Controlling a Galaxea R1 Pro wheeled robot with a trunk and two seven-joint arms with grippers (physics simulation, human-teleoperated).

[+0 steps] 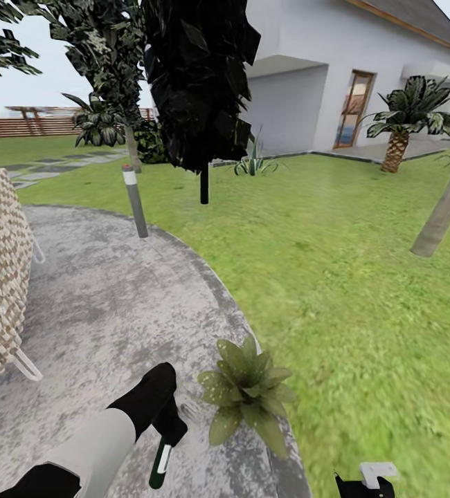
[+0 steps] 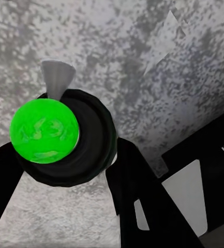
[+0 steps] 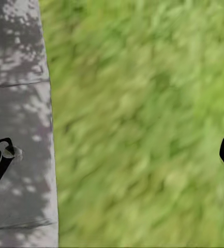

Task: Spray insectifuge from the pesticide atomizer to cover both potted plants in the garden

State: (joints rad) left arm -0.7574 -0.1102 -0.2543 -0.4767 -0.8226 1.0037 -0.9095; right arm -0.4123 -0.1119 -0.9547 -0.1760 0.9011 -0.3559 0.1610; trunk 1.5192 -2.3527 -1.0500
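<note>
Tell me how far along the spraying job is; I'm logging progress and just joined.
Done: the pesticide atomizer is picked up, held in the left gripper over the patio. In hand: it sits close beside one potted plant at the patio's edge, and spray is visible. Left: covering this plant, then the second one. The right gripper hangs open over the lawn.

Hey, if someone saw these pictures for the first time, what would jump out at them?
Probably the left gripper low in the head view, holding the dark green atomizer over the grey patio. Just beside it, a potted plant with pointed leaves sits at the patio's edge, next to the lawn. In the left wrist view, the bottle's bright green end stands out between the fingers.
</note>
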